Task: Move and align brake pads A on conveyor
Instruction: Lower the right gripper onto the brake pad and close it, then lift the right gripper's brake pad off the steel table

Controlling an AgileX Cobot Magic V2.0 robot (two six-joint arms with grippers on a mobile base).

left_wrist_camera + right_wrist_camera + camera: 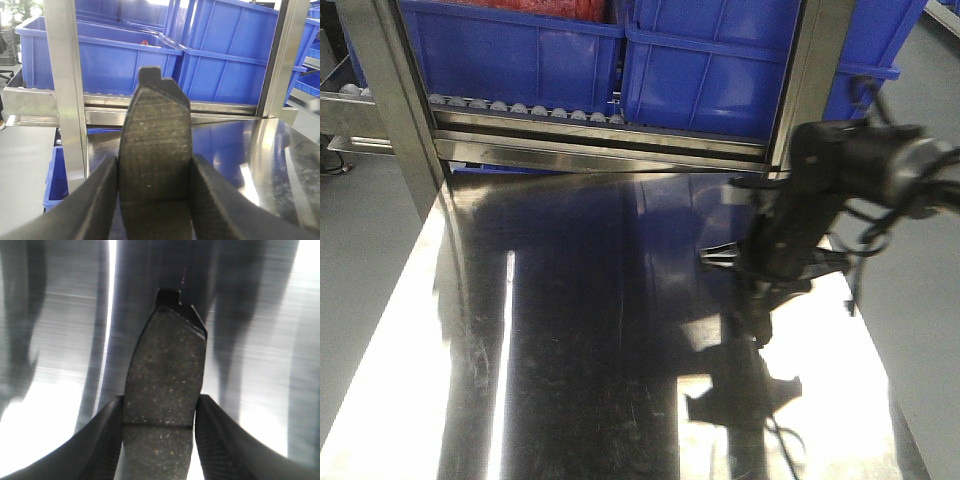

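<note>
My left gripper (155, 167) is shut on a dark grey brake pad A (157, 115), which stands on end between the fingers with its groove near the bottom. It faces the blue bins. My right gripper (160, 407) is shut on a second brake pad A (167, 360), held over the shiny steel tabletop (60, 340). In the front view the right arm (800, 220) is blurred over the table's right side, and its gripper (728, 258) points down. The left arm is out of that view. The conveyor and the other pads are out of view.
Blue plastic bins (520, 60) sit on a roller rail (520, 105) behind the steel tabletop (570, 330). Steel frame posts (390, 110) stand at the back left and back right (812, 80). The bins also show in the left wrist view (225, 55).
</note>
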